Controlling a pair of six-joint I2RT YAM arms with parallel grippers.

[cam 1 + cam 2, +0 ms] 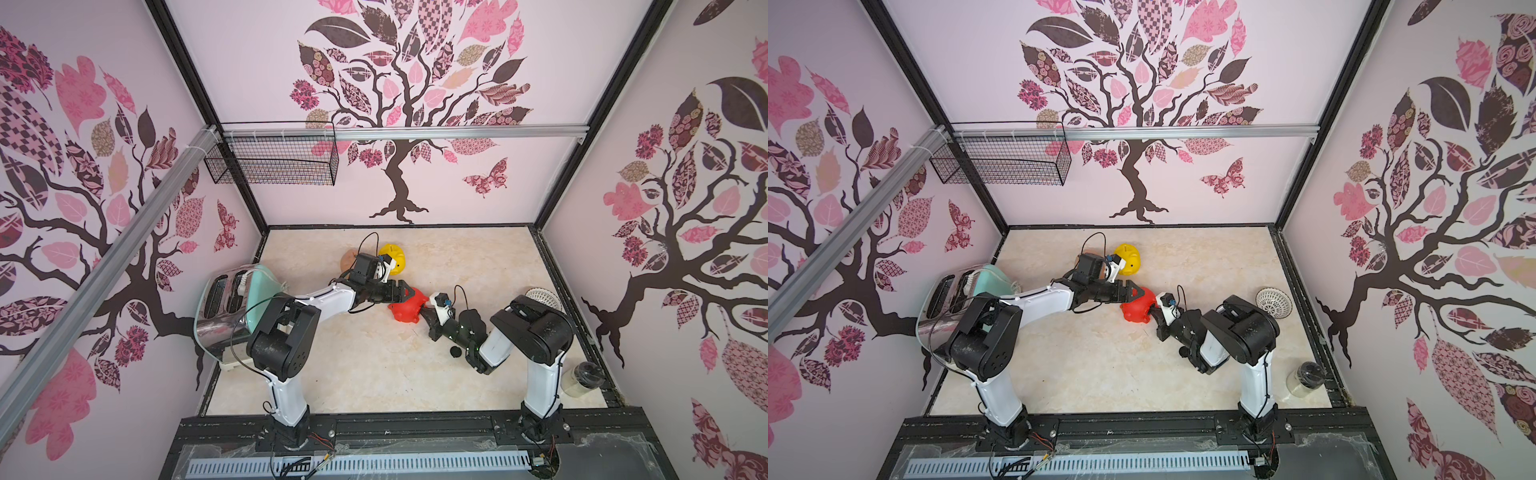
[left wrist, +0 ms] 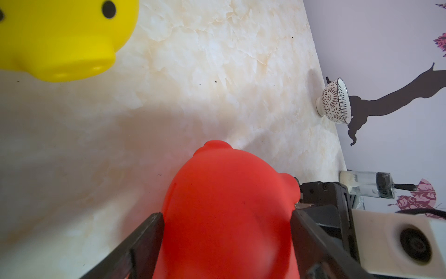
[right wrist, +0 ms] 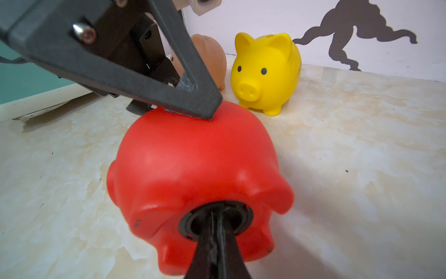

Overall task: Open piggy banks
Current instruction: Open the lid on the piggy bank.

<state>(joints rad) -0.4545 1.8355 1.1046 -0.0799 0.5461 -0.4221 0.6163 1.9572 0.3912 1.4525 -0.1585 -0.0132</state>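
Nearest you on the right, a glass jar [image 1: 582, 377] with a dark lid stands at the edge of the table [image 1: 374, 374], close to the side wall. A little farther in, a small black round piece [image 1: 455, 352] lies on the table just beside your right arm.

In the middle of the table you have the red pig [image 1: 405, 309]. It is tipped on its side, with its belly turned toward your right arm. Your left claw [image 1: 411, 296] is clamped on it. In the left wrist view, one finger [image 2: 144, 232] presses against each flank of the body. Your right claw [image 3: 216, 218] has its fingers pressed together. Their tips sit inside the black ring at the pig's belly opening. You cannot tell whether they pinch anything in there.

About level with the red pig, the toaster [image 1: 224, 303] stands by the left wall and a patterned white bowl [image 1: 542, 297] sits by the right wall.

Farthest back, the yellow pig [image 1: 392, 257] stands upright on its feet, with its snout turned toward the red one. The peach pig [image 1: 347, 259] stands just beside it and is partly hidden behind your left wrist in both top views. Neither of these two is touched by a claw.
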